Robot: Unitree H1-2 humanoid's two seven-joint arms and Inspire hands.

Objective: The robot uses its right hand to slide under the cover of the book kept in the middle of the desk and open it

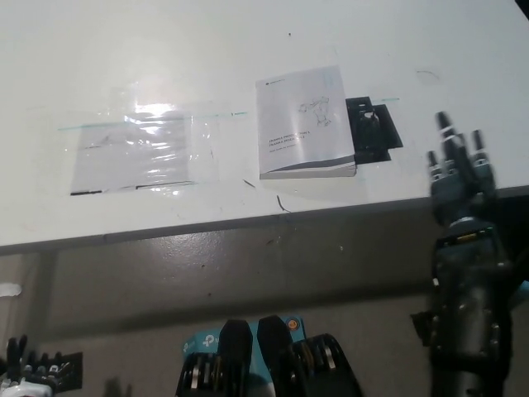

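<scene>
Step in hand: the approach was judged to be under way; the cover had not been touched and the book [304, 124] lay closed.

Right robot hand [457, 174]: it was seen at the near edge of the worktop [165, 58], to the right of the book and well apart from it, fingers [446, 132] spread and pointing away from the robot, nothing held.

Left robot hand [25, 370]: only a small part was seen at the lower left corner, below the worktop; whether it was open or closed could not be told.

Next move: a reach leftward to the book's right-hand edge was judged to be needed, with the fingertips brought low and flat so that they could be slipped between cover and pages.

Book's place: it was found near the middle of the worktop, close to the near edge, lying partly over a black mat [374, 131] that showed at its right side.

Book's look: a thin white paperback, slightly skewed, with small dark print and a faint line drawing on the cover; the grey page block was visible along its near edge.

Other: a clear plastic sleeve [136, 153] lay flat to the left, apart from the book.
</scene>
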